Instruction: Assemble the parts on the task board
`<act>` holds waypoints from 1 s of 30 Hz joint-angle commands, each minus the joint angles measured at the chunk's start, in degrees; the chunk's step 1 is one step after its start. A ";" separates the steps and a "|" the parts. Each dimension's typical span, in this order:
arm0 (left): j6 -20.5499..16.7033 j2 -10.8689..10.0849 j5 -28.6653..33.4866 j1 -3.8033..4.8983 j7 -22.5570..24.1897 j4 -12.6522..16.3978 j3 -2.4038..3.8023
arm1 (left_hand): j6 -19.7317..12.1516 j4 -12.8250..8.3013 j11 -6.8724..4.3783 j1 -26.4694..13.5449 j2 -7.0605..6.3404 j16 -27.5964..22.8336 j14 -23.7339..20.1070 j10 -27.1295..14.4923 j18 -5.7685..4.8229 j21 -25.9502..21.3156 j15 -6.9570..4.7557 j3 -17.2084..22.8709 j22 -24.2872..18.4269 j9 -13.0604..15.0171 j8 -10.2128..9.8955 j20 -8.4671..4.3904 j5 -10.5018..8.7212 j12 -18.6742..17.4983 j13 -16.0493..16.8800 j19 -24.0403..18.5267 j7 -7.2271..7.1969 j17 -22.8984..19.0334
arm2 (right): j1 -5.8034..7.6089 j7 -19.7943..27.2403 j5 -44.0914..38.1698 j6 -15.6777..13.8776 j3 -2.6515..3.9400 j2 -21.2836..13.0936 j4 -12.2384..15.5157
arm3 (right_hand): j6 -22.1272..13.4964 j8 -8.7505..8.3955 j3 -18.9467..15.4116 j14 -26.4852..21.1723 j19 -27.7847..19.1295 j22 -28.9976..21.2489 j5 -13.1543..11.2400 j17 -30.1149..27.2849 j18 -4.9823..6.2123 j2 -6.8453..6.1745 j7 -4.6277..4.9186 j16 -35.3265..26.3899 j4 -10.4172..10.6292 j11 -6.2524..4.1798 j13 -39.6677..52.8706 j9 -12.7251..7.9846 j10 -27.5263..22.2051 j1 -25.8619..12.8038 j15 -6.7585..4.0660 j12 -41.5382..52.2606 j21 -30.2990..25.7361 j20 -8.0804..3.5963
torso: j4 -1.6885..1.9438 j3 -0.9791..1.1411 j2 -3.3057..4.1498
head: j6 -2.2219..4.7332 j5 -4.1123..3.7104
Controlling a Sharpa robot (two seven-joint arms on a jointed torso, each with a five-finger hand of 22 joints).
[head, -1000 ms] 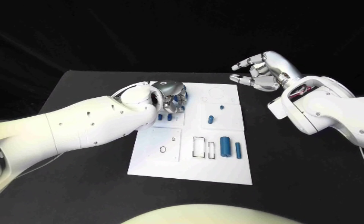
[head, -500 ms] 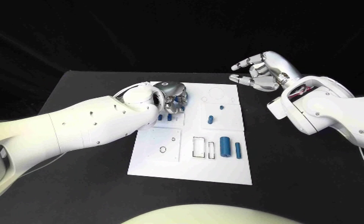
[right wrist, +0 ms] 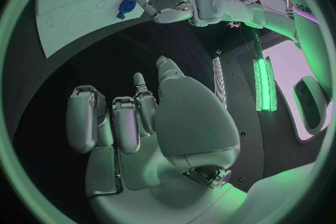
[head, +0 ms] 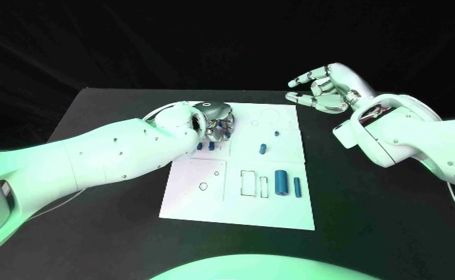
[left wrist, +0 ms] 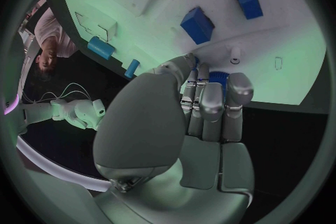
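Early going, by the look of it. Left hand (head: 216, 117) down over the far-left section of the task board (head: 237, 211), fingers curled in against a small blue part (left wrist: 218, 77) at the fingertips; pinched or merely pressed, cannot tell from here. Two blue blocks (left wrist: 198, 24) standing just beyond those fingers on the white plate, apart from the hand. Right hand (head: 325, 89) hovering off the board's far right corner, above the black surface (head: 379, 227), fingers loosely curled, nothing in it.

Plenty left to do, judging from the layout. A fat blue cylinder (head: 281, 183) and a thinner blue bar (head: 298, 186) lying loose on the near side of the board, well away from both hands, beside outlined slots (head: 248, 183) not yet filled. Small blue pegs (head: 262, 150) in the middle section, between the two hands; seated or not, too small to tell. One part in hand at most, most pieces waiting.
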 commanded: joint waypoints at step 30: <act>-2.12 -2.34 6.39 -0.22 1.26 1.99 1.20 | 3.04 -1.58 -0.31 -1.84 0.43 1.45 1.12 3.67 -1.27 2.59 -0.37 2.24 2.82 -0.77 -0.87 -0.47 -0.51 -2.60 -0.26 1.98 -0.09 0.13 | -0.05 0.62 -0.30 0.20 0.00 0.10 -0.14 | 0.27 0.24 -0.12 4.49 -0.49 6.77 0.27 8.94 0.35 0.23 0.02 -0.38 -0.01 -0.07 4.05 -0.10 -0.25 -0.29 -0.42 -0.34 -0.36 -0.16 | 0.09 -0.05 -0.11 | 0.62 0.19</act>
